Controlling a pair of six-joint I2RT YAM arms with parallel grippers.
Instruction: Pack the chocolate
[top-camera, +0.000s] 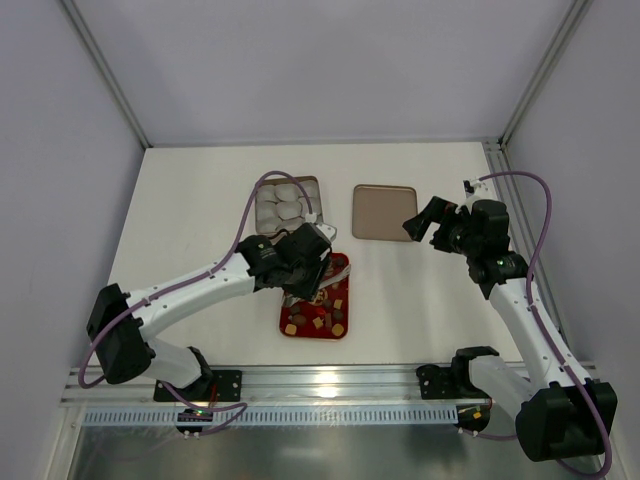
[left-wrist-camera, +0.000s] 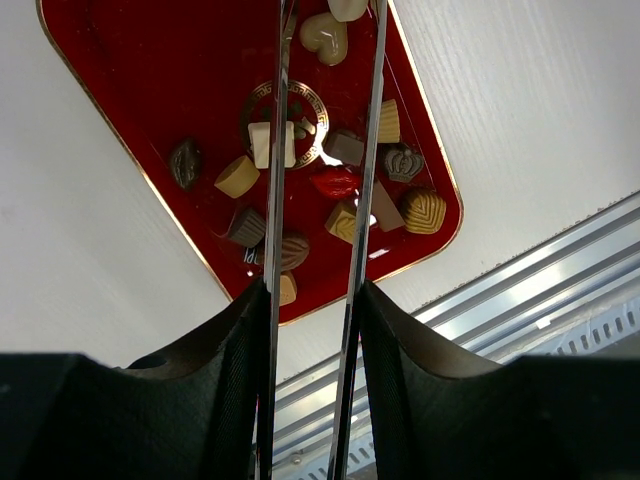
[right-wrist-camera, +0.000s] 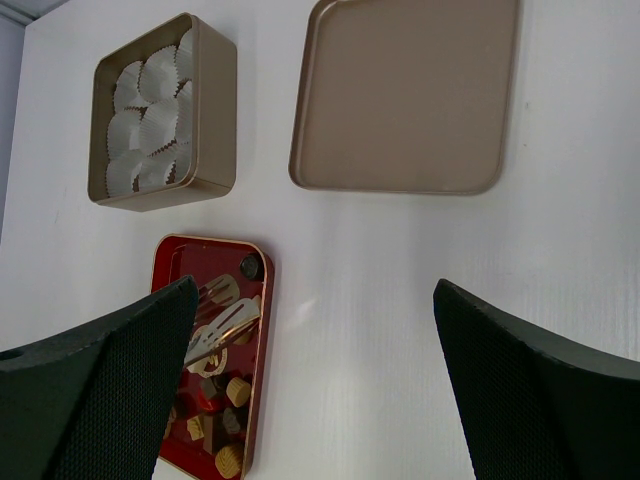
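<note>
Evidently mid-pick, with the counter (top-camera: 190, 190) laid out for packing.
Toward the far edge the tin (right-wrist-camera: 215, 110) of paper cups (right-wrist-camera: 150, 120) and the lid (right-wrist-camera: 405, 90) lie side by side, open for filling; the red tray (left-wrist-camera: 130, 90) sits by the near edge. Seemingly sidelined, the right hand (right-wrist-camera: 315, 290) hovers spread; the left hand (left-wrist-camera: 312, 300) pinches tongs (left-wrist-camera: 277, 150) over the chocolate (left-wrist-camera: 423, 210) on the tray.

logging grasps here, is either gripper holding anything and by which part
The left gripper holds metal tongs, squeezing their two blades from outside, with the tips over the red tray. The right gripper is open and empty.
</note>
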